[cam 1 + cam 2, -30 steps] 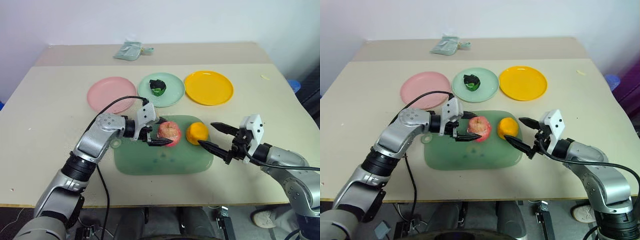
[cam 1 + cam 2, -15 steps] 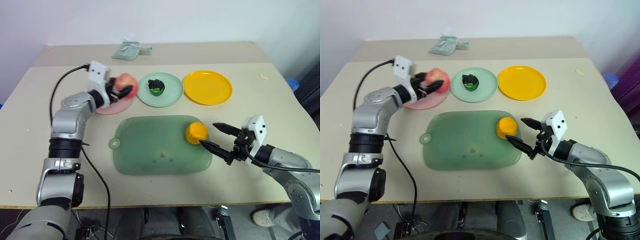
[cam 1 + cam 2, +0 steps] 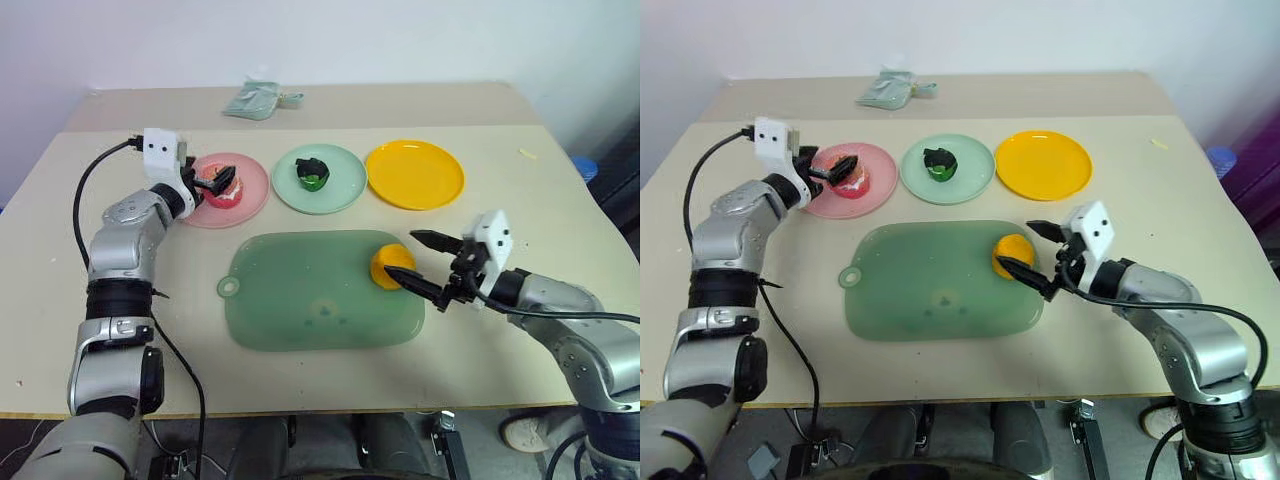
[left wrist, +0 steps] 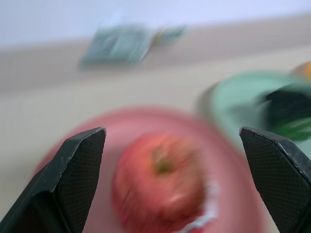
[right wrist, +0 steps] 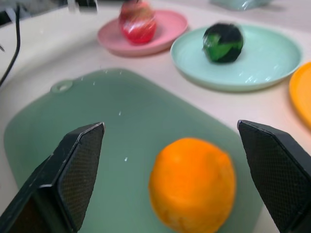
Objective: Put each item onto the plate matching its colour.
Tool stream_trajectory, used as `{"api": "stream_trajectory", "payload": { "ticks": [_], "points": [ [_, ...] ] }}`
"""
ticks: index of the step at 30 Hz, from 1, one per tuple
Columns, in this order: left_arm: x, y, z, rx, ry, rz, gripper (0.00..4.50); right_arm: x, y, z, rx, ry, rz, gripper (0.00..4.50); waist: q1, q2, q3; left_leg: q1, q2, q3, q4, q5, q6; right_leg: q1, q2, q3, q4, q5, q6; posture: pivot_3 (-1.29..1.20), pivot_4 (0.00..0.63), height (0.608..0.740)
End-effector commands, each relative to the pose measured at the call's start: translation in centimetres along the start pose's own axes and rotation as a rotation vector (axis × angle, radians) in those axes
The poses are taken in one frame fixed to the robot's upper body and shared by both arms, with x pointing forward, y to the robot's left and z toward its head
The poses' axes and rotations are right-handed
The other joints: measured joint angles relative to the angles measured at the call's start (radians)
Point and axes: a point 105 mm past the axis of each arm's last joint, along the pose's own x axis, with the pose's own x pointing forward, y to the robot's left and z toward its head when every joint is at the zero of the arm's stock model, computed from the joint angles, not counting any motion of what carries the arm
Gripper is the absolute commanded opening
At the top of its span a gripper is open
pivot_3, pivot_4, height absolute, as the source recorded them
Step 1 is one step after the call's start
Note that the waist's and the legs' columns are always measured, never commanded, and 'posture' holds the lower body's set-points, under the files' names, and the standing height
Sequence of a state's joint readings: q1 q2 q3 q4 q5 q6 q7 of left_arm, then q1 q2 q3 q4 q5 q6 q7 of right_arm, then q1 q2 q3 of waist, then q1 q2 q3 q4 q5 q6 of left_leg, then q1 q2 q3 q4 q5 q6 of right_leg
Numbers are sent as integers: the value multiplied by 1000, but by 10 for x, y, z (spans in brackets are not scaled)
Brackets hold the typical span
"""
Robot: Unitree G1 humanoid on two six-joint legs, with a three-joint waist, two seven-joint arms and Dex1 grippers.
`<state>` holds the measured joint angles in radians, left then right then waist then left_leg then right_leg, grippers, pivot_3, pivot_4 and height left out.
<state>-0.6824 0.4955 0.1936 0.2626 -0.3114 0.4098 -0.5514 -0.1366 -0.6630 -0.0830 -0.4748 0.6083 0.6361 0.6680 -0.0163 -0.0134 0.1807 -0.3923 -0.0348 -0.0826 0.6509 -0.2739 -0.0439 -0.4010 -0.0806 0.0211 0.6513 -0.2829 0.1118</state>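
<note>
The left gripper (image 3: 830, 170) has just let the apple (image 3: 849, 178) go onto the pink plate (image 3: 876, 192), jaws apart, while the right gripper (image 3: 412, 262), wide open, flanks the orange (image 3: 388, 267), 1 item left.

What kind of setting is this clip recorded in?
Probably an indoor lab or test room: a plain beige table against a bare white wall, laid out with coloured plates such as the yellow-orange plate.
</note>
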Motion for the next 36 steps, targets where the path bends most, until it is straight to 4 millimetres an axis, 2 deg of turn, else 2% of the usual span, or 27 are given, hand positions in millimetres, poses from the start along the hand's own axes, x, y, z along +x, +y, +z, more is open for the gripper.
{"api": "stream_trajectory", "payload": {
  "ticks": [1, 6, 9, 12, 13, 14, 17, 20, 23, 27, 29, 30, 31, 34, 36],
  "points": [
    [-23, -44, 17, 58, -73, -256, 4479, 12, -3, -2, -49, 8, -31, 4500, -1, 0, 0, 0, 0, 0, 0, 1, -1, 0, 0, 1, 0, 0, 0, 0, 150, 740],
    [-64, -103, -17, 67, 66, -578, 4479, 20, -30, -25, -87, 85, -166, 4500, 3, 1, 0, 1, 0, 1, 0, -1, 1, 0, 0, 2, 0, 0, 0, 0, 150, 740],
    [-88, -127, -33, 66, 143, -711, 4479, 22, -33, -33, -90, 103, -167, 4500, 6, 1, 0, 0, 0, 1, 0, -1, 1, 0, 0, 2, 0, 0, 0, 0, 150, 740],
    [-103, -141, -39, 37, 171, -763, 4500, 21, -31, -31, -93, 92, -158, 3653, 4, 1, 0, 1, 0, 1, 0, -1, 2, 1, 0, 2, 0, 0, 0, 0, 150, 740],
    [-106, -143, -40, 30, 174, -764, 4500, 21, -33, -26, -102, 74, -167, 3150, 3, 1, 0, 1, 1, 1, 0, -1, 2, 1, 0, 2, 0, 0, 0, 0, 150, 740],
    [-107, -143, -40, 25, 174, -760, 4500, 22, -35, -20, -104, 51, -179, 2957, 3, 1, 0, 1, 1, 1, 0, -1, 2, 1, 0, 2, 0, 0, 0, 0, 150, 740],
    [-107, -142, -41, 16, 167, -717, 4500, 28, -55, 2, -114, -21, -277, 2934, 0, 1, 0, 1, 1, 1, -1, -1, 2, 1, 0, 2, 0, 0, 0, 0, 150, 740],
    [-105, -144, -40, 9, 149, -688, 4500, 38, -95, 15, -89, -45, -458, 2934, -2, 2, 0, 2, 1, 1, -1, -1, 2, 1, 0, 2, 0, 0, 0, 0, 150, 740],
    [-102, -146, -40, -3, 131, -656, 4500, 51, -141, 16, -17, -14, -649, 2934, -2, 2, 0, 2, 0, 1, -1, -1, 1, 0, 0, 2, 1, 0, -1, 0, 150, 740],
    [-101, -149, -41, -7, 119, -633, 4500, 66, -177, 15, 97, -28, -775, 2934, 0, 2, 0, 1, 0, 2, -2, 1, -2, -1, 0, 2, 0, 0, -1, 0, 150, 740],
    [-101, -148, -40, -3, 111, -608, 4500, 69, -186, 20, 113, -56, -800, 3972, -1, 2, 0, 0, 0, 2, -3, 2, -3, -1, 0, 2, -1, 0, -1, 0, 150, 740],
    [-100, -147, -40, 0, 109, -595, 4500, 69, -188, 24, 108, -72, -801, 4304, 0, 2, 0, 0, 0, 3, -3, 2, -3, -2, 0, 2, -1, 0, -1, 0, 150, 740],
    [-100, -147, -41, 3, 107, -584, 4500, 70, -188, 27, 94, -86, -795, 4466, -2, 2, 0, -1, 0, 3, -3, 2, -3, -2, 0, 2, -1, 0, -1, 0, 150, 740],
    [-98, -141, -41, 13, 99, -528, 4500, 68, -184, 35, -24, -109, -729, 4466, -5, 3, 0, -1, 0, 4, -3, 2, -3, -2, 0, 3, -1, 0, -1, 0, 150, 740],
    [-98, -116, -43, 39, 98, -396, 4500, 55, -169, 36, -130, -131, -604, 4466, -4, 3, 0, 0, 0, 4, -3, 1, -1, -2, 0, 3, -1, 0, -1, 0, 150, 740]
  ]
}}
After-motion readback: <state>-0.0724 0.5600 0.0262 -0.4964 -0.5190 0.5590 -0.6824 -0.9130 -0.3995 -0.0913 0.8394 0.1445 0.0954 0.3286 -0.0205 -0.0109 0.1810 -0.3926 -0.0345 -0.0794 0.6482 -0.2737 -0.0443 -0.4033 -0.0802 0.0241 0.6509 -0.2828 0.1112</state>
